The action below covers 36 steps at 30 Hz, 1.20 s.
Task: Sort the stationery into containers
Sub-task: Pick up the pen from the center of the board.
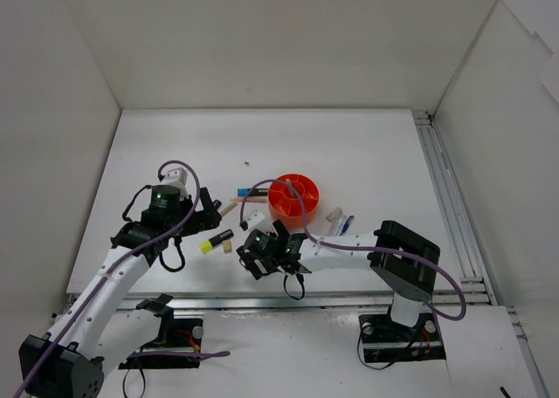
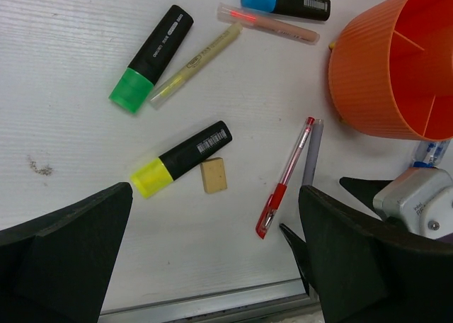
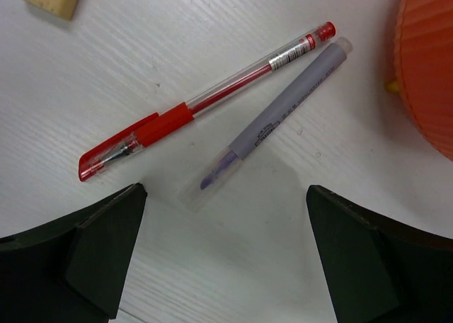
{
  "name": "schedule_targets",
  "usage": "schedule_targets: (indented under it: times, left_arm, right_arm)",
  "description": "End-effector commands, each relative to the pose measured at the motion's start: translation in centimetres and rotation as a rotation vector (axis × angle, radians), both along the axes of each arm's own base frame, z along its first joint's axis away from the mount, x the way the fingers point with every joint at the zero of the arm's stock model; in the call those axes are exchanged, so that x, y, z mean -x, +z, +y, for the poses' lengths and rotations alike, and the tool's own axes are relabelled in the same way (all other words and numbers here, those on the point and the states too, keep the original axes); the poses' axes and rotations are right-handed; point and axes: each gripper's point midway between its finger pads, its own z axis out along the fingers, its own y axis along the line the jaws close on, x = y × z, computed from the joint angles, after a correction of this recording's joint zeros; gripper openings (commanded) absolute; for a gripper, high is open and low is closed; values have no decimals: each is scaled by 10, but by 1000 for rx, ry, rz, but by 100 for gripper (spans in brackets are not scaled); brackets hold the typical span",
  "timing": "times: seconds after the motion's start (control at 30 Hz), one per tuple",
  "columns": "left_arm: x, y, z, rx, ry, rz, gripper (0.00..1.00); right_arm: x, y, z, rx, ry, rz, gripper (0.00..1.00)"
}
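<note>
Right arm's fingers (image 3: 92, 245) gape over a slim red plastic pen (image 3: 205, 100) and grey plastic pen (image 3: 283, 117) lying side by side near the counter's (image 3: 141, 40) front edge; closing may pinch both

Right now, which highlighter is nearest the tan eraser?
The yellow-capped highlighter, lying right beside the eraser; the green-capped highlighter and blue-capped highlighter lie well away.

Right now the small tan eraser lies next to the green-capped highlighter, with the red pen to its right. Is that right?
Not quite. The left wrist view shows the tan eraser lying next to the yellow-capped highlighter, not the green-capped highlighter, which lies farther off. The red pen is to its right.
</note>
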Motion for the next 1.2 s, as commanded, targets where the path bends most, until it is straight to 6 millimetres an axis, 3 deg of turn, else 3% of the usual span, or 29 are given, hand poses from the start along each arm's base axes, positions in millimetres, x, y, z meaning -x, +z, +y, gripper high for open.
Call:
schedule_targets:
  times: [0.0, 0.1, 0.23, 0.37, 0.7, 0.93, 1.17]
  left_arm:
    - [-11, 26, -6, 36, -4, -88, 100]
    - [-8, 27, -5, 37, -2, -99, 100]
    - [-8, 29, -4, 41, -2, -111, 100]
    - [-8, 29, -4, 43, -1, -112, 100]
    - [-10, 32, -8, 32, -46, -128, 100]
    - [-10, 35, -26, 65, -161, -145, 100]
    - [-9, 41, -79, 233, -417, -147, 100]
  right_arm:
    - [-14, 7, 4, -65, -131, -32, 94]
    - [-15, 5, -1, -64, -165, -37, 85]
    - [-18, -1, -18, -51, -212, -37, 51]
    - [-18, -7, -30, -68, -251, -6, 38]
    - [-7, -11, -36, -83, -215, 54, 1]
    - [-4, 24, -54, -62, -165, 12, 0]
    - [7, 82, -29, -170, 133, -34, 0]
